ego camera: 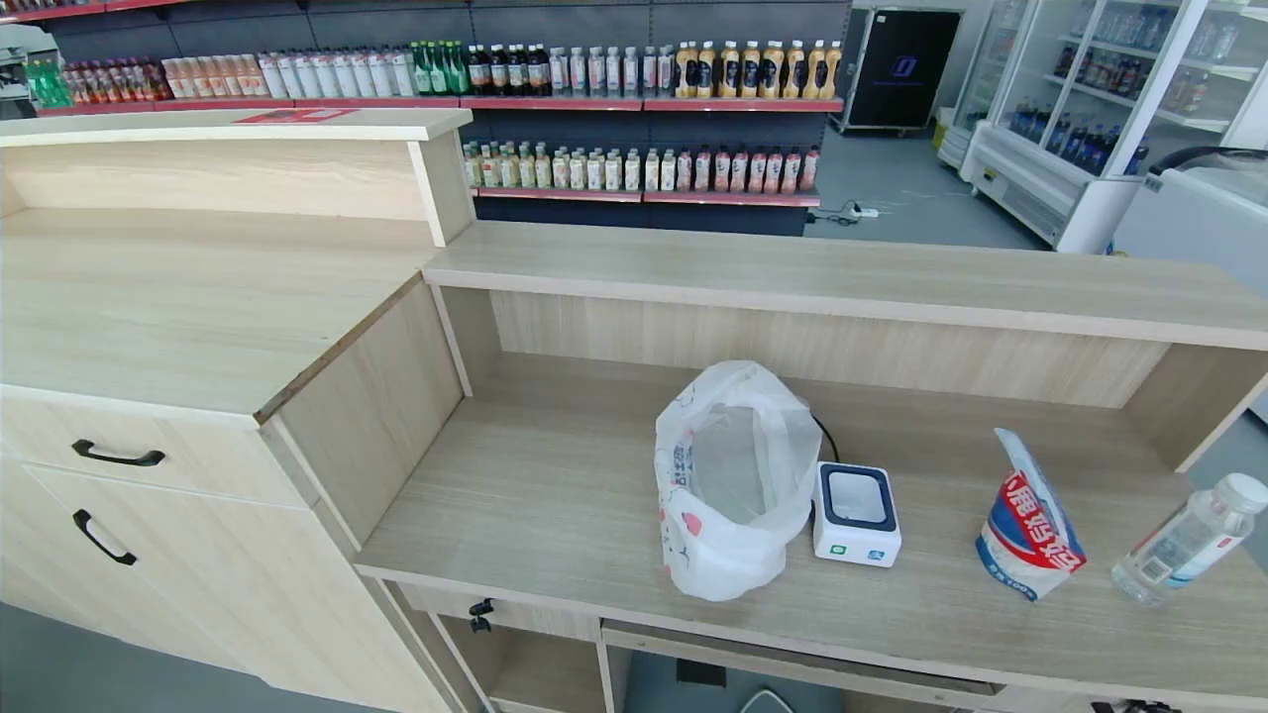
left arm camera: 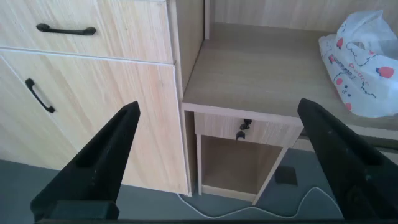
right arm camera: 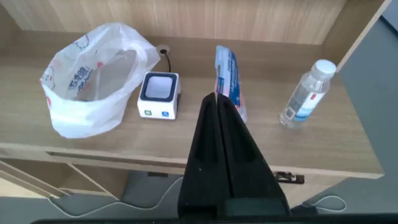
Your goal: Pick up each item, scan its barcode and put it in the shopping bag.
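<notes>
My right pincer (right arm camera: 217, 102) is closed on nothing and faces the snack pouch (right arm camera: 227, 71). My left pincer (left arm camera: 217, 106) is spread wide and empty, raised before the cabinet (left arm camera: 93, 99). On the bench (ego camera: 555, 495) the shopping bag (ego camera: 733, 475) stands open just beside the scanner (ego camera: 857, 512), I think to keep transfers short. The bottle (ego camera: 1189, 540) lies furthest right.

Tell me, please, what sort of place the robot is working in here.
Most likely a small convenience store, at the checkout: shelves of bottled drinks and glass-door fridges stand behind, and a barcode scanner sits beside a shopping bag on the wooden counter.
</notes>
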`<state>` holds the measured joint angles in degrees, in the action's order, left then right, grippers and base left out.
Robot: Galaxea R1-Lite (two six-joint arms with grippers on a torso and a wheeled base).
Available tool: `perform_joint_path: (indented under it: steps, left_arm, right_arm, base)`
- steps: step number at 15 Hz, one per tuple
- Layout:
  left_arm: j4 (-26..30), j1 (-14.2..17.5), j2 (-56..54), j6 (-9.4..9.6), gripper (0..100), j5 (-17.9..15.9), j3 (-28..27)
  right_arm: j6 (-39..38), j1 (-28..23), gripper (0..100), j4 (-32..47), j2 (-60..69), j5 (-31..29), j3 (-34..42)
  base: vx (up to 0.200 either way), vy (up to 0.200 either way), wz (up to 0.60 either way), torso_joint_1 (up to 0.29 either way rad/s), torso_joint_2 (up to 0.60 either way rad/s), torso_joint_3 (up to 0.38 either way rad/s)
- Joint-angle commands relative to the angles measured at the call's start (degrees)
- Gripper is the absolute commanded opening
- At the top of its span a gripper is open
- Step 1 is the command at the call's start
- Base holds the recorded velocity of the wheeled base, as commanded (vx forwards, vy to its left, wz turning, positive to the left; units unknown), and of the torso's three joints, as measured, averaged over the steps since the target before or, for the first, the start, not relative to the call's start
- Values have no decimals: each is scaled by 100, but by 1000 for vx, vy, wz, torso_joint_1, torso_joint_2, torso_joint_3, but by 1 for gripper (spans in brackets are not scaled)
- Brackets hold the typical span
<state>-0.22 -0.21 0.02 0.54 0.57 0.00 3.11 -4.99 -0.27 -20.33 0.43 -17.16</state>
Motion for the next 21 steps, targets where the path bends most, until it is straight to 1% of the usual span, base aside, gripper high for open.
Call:
perform_joint_path:
  steps: [1, 2, 4, 6, 7, 8, 9, 11, 13, 15, 16, 18, 21]
  left_arm:
    - [-4, 3, -2, -10, 100, 4, 0]
    - [-4, 3, -2, -18, 100, 4, 0]
    - [-4, 3, -2, -18, 100, 4, 0]
    - [-4, 3, -2, -18, 100, 4, 0]
    - [-4, 3, -2, -10, 100, 4, 0]
    - [-4, 3, -2, -10, 100, 4, 0]
    - [-4, 3, -2, -18, 100, 4, 0]
    - [-4, 3, -2, -10, 100, 4, 0]
    - [-4, 3, -2, -10, 100, 4, 0]
    - [-4, 3, -2, -10, 100, 4, 0]
    - [-4, 3, -2, -10, 100, 4, 0]
    - [-4, 3, -2, -18, 100, 4, 0]
    - [-4, 3, -2, -18, 100, 4, 0]
  right_arm:
    - [-3, -64, 0, -35, -1509, -104, -1131]
    - [-74, -213, 0, -35, -2502, -245, -1922]
    - [6, -257, 0, -26, -3425, -236, -2458]
    - [32, -266, 0, -43, -3890, -218, -2687]
    - [-12, -301, 100, -228, -4198, 54, -2722]
    - [14, -477, 100, -316, -4479, 362, -2740]
    - [85, -662, 100, -369, -4778, 467, -2757]
    - [208, -820, 100, -492, -5490, 608, -2898]
    - [252, -837, 100, -413, -6026, 617, -3214]
    - [550, -864, 100, -52, -6545, 590, -3513]
    - [586, -872, 100, 88, -6861, 581, -3671]
    - [603, -864, 100, 115, -7327, 573, -3882]
    - [647, -793, 100, 721, -7863, 573, -4427]
  base:
    - [0, 0, 0, 0, 0, 0]
    - [0, 0, 0, 0, 0, 0]
    - [0, 0, 0, 0, 0, 0]
    - [0, 0, 0, 0, 0, 0]
    - [0, 0, 0, 0, 0, 0]
    - [0, 0, 0, 0, 0, 0]
    - [0, 0, 0, 0, 0, 0]
    - [0, 0, 0, 0, 0, 0]
    - [0, 0, 0, 0, 0, 0]
    - [0, 0, 0, 0, 0, 0]
    - [0, 0, 0, 0, 0, 0]
    - [0, 0, 0, 0, 0, 0]
    - [0, 0, 0, 0, 0, 0]
